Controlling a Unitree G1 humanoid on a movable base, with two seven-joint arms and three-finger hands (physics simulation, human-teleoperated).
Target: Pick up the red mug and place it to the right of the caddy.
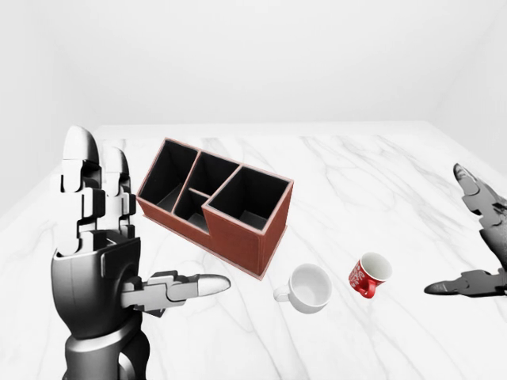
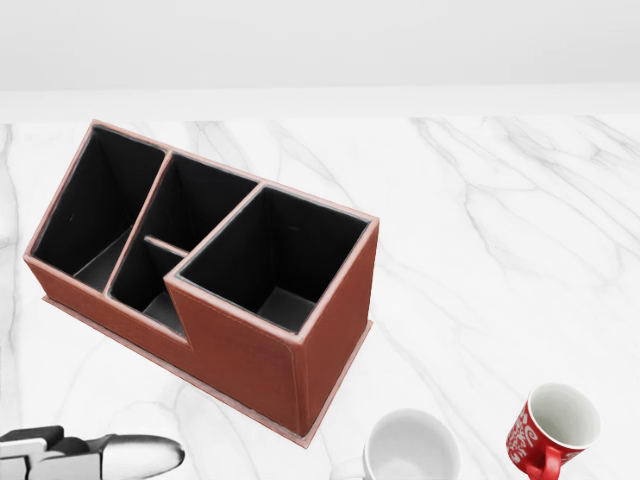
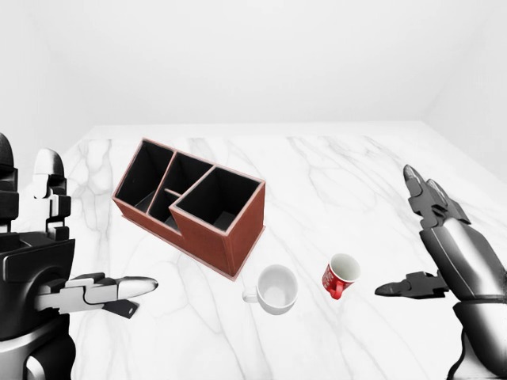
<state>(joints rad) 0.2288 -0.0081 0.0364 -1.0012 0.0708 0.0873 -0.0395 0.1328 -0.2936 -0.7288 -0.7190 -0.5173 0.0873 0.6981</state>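
Observation:
The red mug (image 1: 369, 275) with white lettering lies tilted on the white marble table (image 1: 356, 174), its mouth facing up and to the right. It sits below and to the right of the brown caddy (image 1: 218, 204), which has several black compartments. My right hand (image 3: 408, 237) hovers open to the right of the mug, apart from it, fingers spread and thumb pointing left. At the left my left hand (image 1: 150, 229) is raised and open, with its fingers upright, the thumb pointing right and nothing in it. Only its thumb (image 2: 120, 455) shows in the head view.
A white mug (image 1: 309, 287) stands just left of the red mug, near the caddy's lower right corner. The tabletop stretches bare to the right of the caddy. White walls close off the table's far edge at the top of the views.

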